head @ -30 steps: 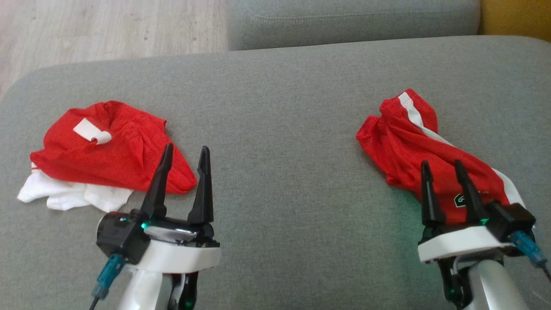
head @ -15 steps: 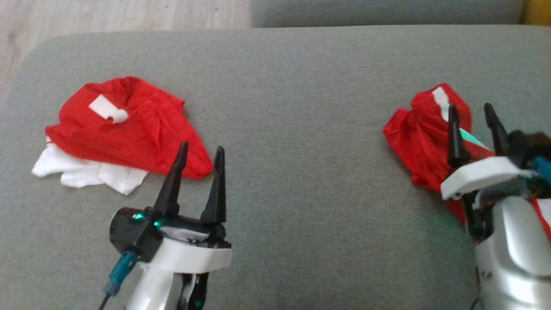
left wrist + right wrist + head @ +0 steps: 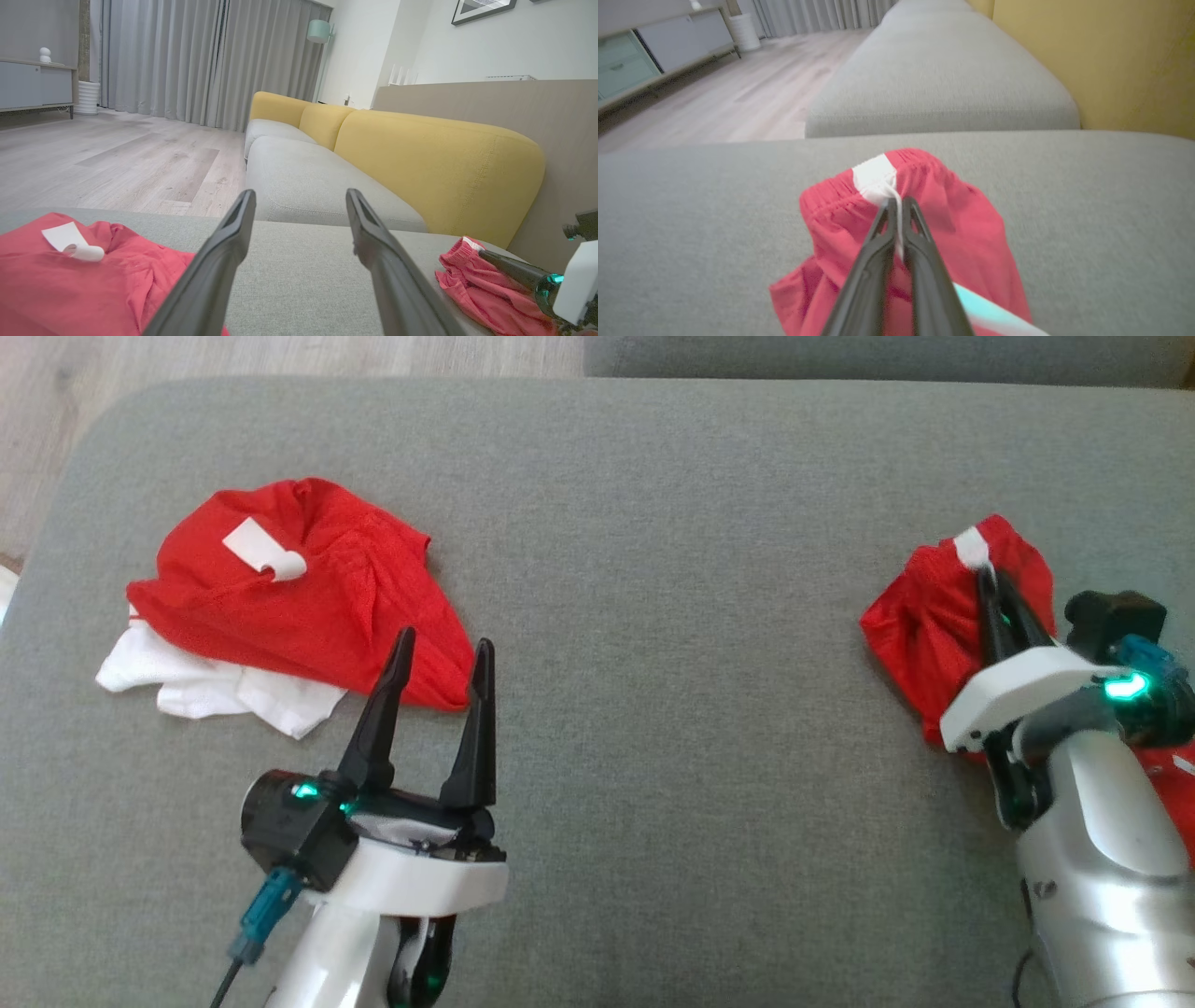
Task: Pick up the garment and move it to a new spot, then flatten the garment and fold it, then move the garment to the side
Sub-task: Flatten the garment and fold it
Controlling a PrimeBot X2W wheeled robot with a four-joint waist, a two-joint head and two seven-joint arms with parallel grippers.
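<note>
Right now the right gripper (image 3: 899, 204) is clenched on the white stripe at the gathered hem of the red garment (image 3: 966, 224), cloth bunched around its tips; the red garment lies crumpled at the right side of the grey sofa cushion (image 3: 672, 616); the left gripper (image 3: 445, 642) hangs with jaws spread, holding nothing, just beside a red and white heap of cloth (image 3: 308, 607) at the cushion's left.

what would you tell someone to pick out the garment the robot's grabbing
On the grey sofa cushion before the robot, look to its right end. The red shorts there are pinched at the waistband by the right fingers; their white side stripe sets them apart from the red garment at the left, which has a white label and lies on white cloth.
</note>
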